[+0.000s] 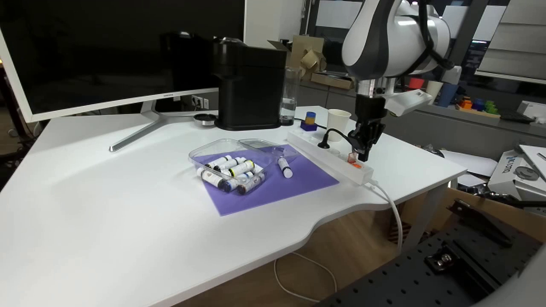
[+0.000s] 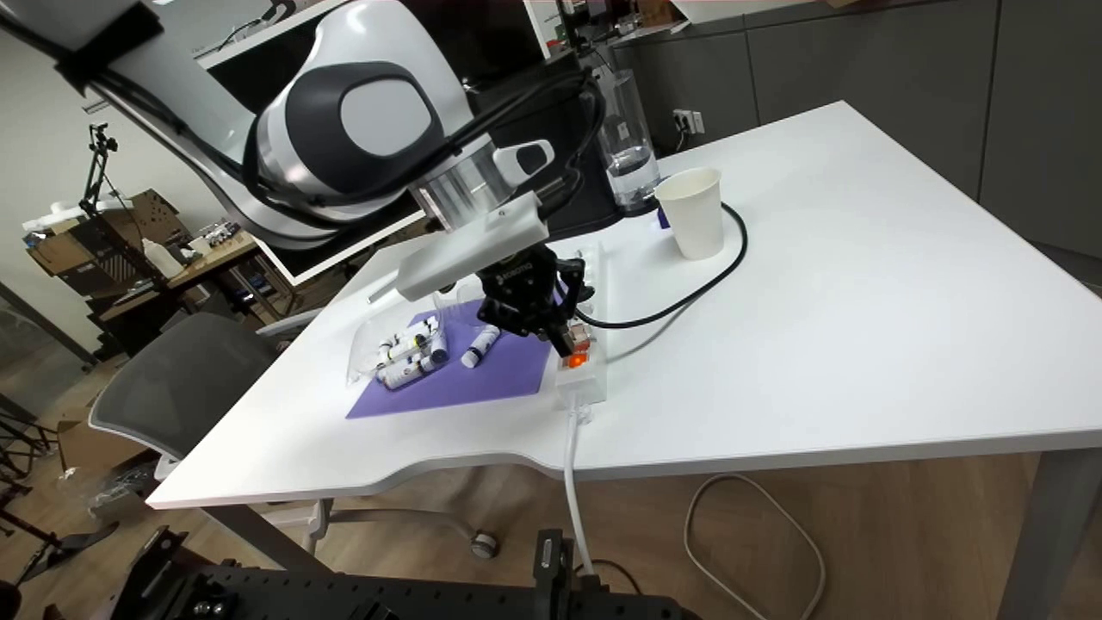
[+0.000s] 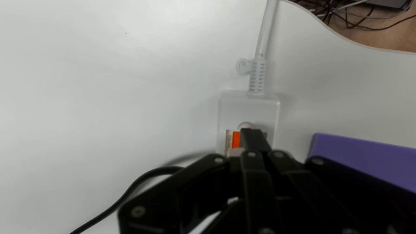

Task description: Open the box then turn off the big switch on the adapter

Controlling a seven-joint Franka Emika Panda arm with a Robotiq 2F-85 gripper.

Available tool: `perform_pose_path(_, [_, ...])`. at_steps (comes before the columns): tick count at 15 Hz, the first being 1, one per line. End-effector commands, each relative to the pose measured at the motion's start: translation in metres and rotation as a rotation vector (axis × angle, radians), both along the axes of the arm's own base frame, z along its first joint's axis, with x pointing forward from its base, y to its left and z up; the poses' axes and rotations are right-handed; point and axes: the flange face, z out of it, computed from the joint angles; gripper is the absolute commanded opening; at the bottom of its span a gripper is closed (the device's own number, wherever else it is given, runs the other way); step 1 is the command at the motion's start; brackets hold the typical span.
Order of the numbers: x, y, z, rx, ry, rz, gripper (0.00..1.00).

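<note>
The box (image 1: 212, 147) is a clear plastic case with several white tubes in it. Its lid (image 1: 295, 154) is folded open to the side. The box also shows in an exterior view (image 2: 358, 349). The adapter (image 1: 326, 162) is a long white power strip with a white cable and a black plug (image 1: 324, 144). Its big orange switch (image 2: 578, 360) glows at the cable end. My gripper (image 3: 255, 139) is shut and empty, fingertips pointing down over the switch. In the wrist view they cover part of the orange switch (image 3: 236, 139). I cannot tell whether they touch it.
A purple sheet (image 1: 298, 183) lies under the box, with a loose tube (image 1: 285, 167) on it. A white cup (image 1: 339, 120) and a black cable (image 2: 689, 301) are beside the strip. A black appliance (image 1: 251, 87), water glass (image 1: 288, 106) and monitor (image 1: 106, 51) stand behind.
</note>
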Motion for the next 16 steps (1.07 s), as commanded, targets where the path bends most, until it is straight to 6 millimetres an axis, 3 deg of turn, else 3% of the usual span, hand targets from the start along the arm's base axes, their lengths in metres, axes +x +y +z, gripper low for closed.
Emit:
perform_pose_path(1, [0.016, -0.006, -0.008, -0.003, 0.029, 0.008, 0.00])
perform_pose_path(8, [0.037, 0.006, -0.025, 0.003, 0.036, 0.131, 0.00])
perform_pose_path(16, [0.026, 0.007, -0.025, -0.019, -0.017, 0.138, 0.00])
